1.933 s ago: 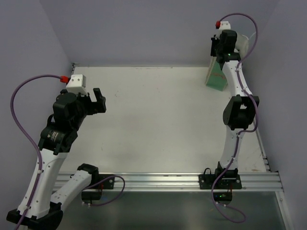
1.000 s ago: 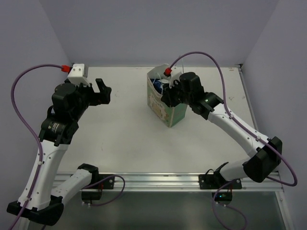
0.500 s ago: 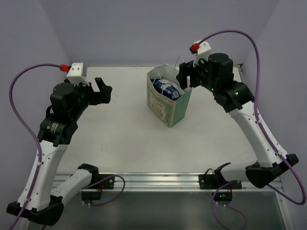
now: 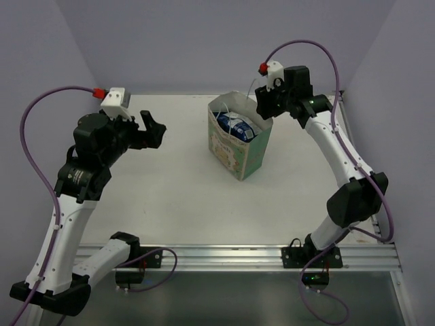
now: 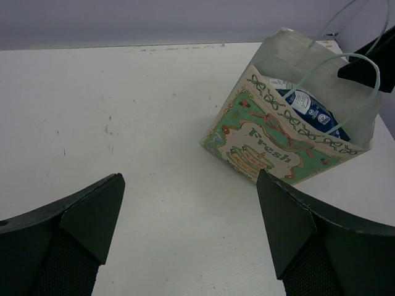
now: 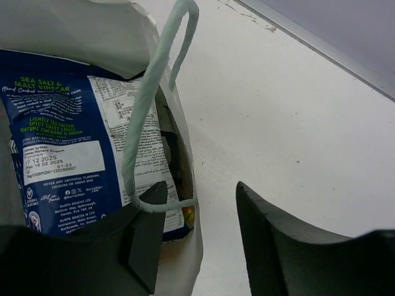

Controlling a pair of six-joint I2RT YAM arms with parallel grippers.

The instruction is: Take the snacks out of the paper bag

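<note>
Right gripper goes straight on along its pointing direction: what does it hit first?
Probably the paper bag's rim and string handle, between its fingers; blue packet just inside. Depth unclear.

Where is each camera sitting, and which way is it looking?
Top camera: high up behind the arms, looking down on the table; both arms show, left tool and right tool.
Left wrist camera: on the left arm, looking across the table at the paper bag; its two dark fingers frame the bottom.
Right wrist camera: on the right arm, just above the bag's mouth, looking in at a blue-and-white packet; its fingers show at the bottom.
Shared: all three see the bag and that packet.
</note>
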